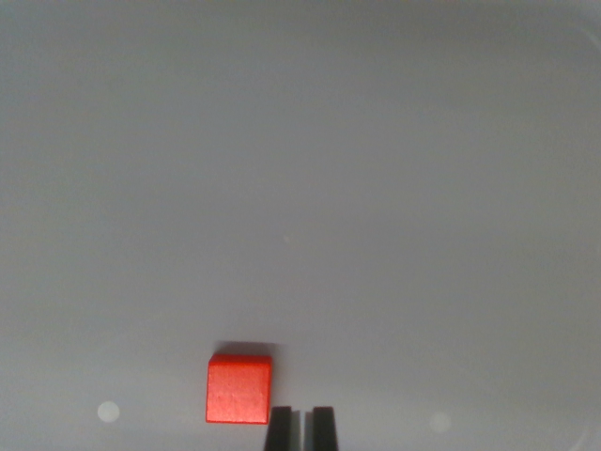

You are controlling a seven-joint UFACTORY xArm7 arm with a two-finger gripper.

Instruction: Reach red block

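A small red block lies on the plain grey surface near the bottom of the wrist view, left of centre. My gripper shows at the bottom edge as two dark fingertips standing close together, with only a thin gap and nothing between them. The block sits just to the wrist view's left of the left fingertip, almost touching it, and is not between the fingers.
The grey surface fills the rest of the view. Two faint pale spots lie on it near the bottom, one to each side of the gripper.
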